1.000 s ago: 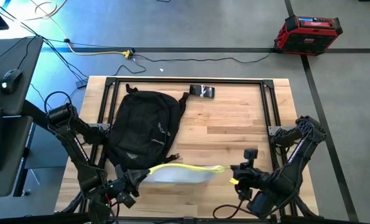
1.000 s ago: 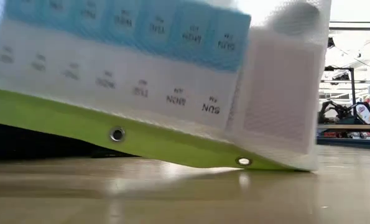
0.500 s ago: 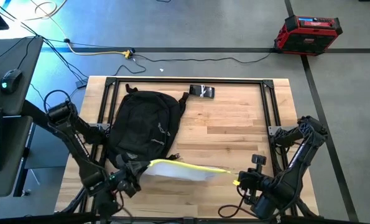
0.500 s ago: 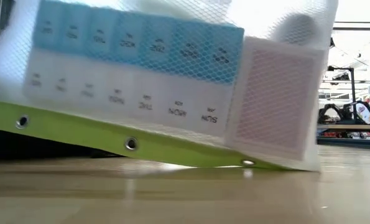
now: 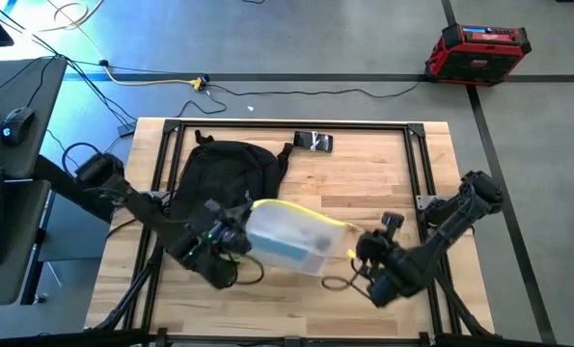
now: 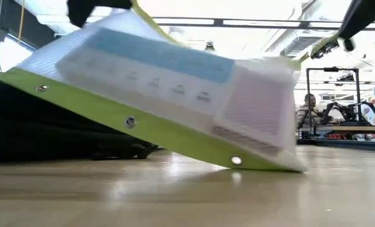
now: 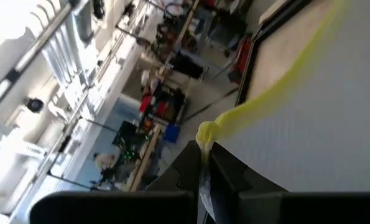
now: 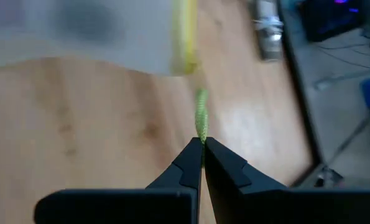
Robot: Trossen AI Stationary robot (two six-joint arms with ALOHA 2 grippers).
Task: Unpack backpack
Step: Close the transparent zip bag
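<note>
Pouch (image 5: 288, 234) hangs between my grippers: left gripper (image 7: 203, 163) clenched on its yellow zip edge at the corner, right gripper (image 8: 202, 144) pinching its yellow-green cord. Soft mesh, light, shifting contents, so I grip the edge and cord. Backpack (image 5: 219, 188) lies limp behind my left jaws.

Small printed labels run in a row along the pill organiser (image 6: 155, 69) inside the mesh pouch (image 6: 174, 135), but they are too blurred to read. The red case (image 5: 478, 52) on the floor carries no readable lettering.
</note>
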